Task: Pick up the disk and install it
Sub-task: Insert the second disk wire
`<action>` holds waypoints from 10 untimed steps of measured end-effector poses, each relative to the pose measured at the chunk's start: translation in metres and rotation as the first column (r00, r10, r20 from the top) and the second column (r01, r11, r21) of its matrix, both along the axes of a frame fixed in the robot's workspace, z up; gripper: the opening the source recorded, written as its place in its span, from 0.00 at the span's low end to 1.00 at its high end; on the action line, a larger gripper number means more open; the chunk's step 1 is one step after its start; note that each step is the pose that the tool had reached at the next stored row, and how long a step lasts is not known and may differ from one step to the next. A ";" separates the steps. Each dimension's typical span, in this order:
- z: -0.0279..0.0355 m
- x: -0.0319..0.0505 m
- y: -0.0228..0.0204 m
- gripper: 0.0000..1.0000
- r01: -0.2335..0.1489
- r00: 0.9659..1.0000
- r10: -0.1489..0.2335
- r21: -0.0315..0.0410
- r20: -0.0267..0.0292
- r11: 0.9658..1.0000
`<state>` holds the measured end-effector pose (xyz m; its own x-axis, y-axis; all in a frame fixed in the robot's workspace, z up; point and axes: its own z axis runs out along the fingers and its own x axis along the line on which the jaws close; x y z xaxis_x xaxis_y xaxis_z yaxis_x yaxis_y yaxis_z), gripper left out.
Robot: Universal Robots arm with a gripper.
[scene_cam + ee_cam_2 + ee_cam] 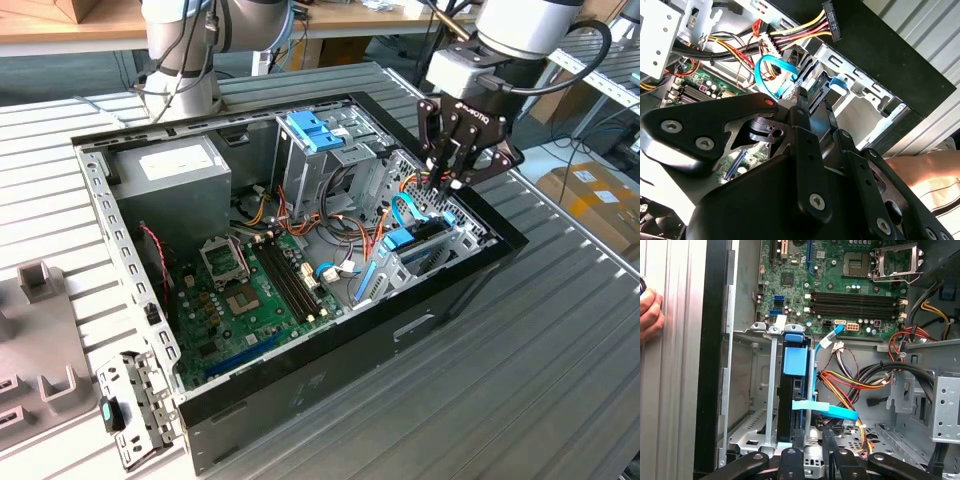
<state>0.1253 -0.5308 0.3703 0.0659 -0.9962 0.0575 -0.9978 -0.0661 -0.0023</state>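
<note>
The disk (pixel 414 240) stands on edge inside the drive bay at the end of the open computer case on the exterior view's right. It is dark, with light-blue carrier rail and tabs. In the first wrist view the disk (pixel 796 390) runs lengthwise down the bay, a flat blue cable lying across it. My gripper (pixel 447 183) hangs just above the far end of that bay, close to the disk's end. In both wrist views the gripper (pixel 813 440) (pixel 812 100) reaches in over the bay. Whether it grips the disk is hidden.
The black case wall (pixel 470 280) runs beside the bay. A tall metal drive cage with a blue bracket (pixel 312 130) stands behind. Bundled coloured cables (pixel 855 385) lie near the bay, the motherboard (pixel 250 300) beyond. A person's hand (pixel 650 315) rests outside the case.
</note>
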 end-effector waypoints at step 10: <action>0.0000 0.0093 0.0001 0.29 -0.034 0.999 0.034 0.000 0.000 0.999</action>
